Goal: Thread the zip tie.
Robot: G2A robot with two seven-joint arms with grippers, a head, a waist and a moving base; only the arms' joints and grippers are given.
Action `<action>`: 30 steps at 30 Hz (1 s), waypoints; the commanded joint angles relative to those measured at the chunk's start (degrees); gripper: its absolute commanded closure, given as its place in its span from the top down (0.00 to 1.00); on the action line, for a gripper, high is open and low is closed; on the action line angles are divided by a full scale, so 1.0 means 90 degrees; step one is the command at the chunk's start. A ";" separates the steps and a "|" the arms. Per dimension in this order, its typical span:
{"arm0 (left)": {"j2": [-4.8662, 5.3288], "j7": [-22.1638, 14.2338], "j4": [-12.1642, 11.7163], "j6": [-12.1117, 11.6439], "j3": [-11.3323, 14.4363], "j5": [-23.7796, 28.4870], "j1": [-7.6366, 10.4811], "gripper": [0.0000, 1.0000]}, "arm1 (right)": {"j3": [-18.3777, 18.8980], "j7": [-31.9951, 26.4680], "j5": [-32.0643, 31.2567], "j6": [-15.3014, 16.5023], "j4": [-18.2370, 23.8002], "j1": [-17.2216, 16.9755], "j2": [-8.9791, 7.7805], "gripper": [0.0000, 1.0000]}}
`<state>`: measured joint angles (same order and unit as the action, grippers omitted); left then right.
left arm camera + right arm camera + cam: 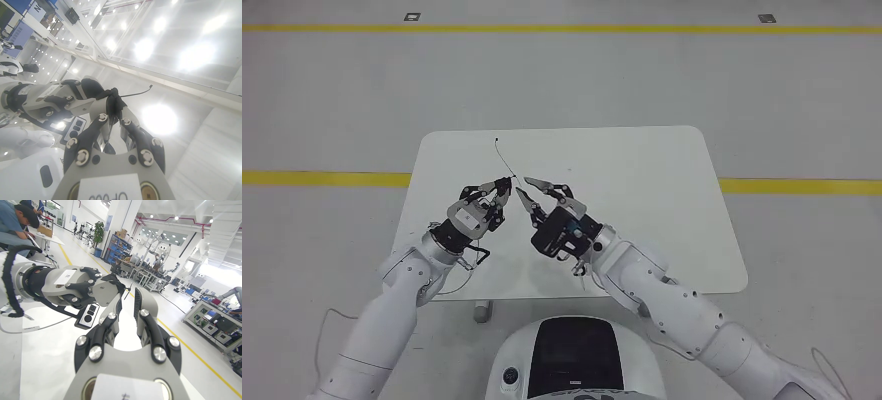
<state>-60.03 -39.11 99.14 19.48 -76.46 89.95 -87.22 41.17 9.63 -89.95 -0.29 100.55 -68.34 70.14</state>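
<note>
Left gripper (505,186) and right gripper (521,186) side by side over table (662,200) middle, tips nearly touching. Zip tie (502,158) pinched in left gripper's tips, extending toward table's far edge.

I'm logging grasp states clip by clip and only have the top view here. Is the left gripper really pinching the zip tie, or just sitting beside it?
Observer: Pinching. In the left wrist view the left gripper is shut on the zip tie, with its black fingertips pressed together on the strap.
Operator: How is the tie sitting in the grasp?
Observer: The head end sticks out past the tips, and the thin tail runs back between the fingers toward the palm.
Operator: And the right gripper?
Observer: Open. The right wrist view shows a clear gap between the right gripper's ribbed pads, with nothing gripped.
</note>
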 commanded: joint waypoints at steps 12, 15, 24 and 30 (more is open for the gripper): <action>0.0000 0.0000 0.0000 0.0000 0.0000 0.0000 0.0000 0.00 | -0.0027 0.0059 0.0000 -0.0001 -0.0048 0.0017 0.0034 0.14; 0.0000 0.0000 0.0000 0.0000 0.0000 0.0000 0.0000 0.00 | -0.0031 0.0084 0.0000 0.0003 -0.0076 0.0016 0.0051 0.14; 0.0000 0.0000 0.0000 0.0000 0.0000 0.0000 0.0000 0.00 | -0.0014 0.0141 0.0000 -0.0006 -0.0156 0.0025 0.0099 0.03; 0.0000 0.0000 0.0000 0.0000 0.0000 0.0000 0.0000 0.00 | -0.0004 0.0149 0.0000 -0.0018 -0.0199 0.0025 0.0127 0.00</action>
<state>-60.03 -39.11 99.14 19.48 -76.46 89.95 -87.22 41.11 11.01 -89.95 -0.42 98.79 -68.12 71.26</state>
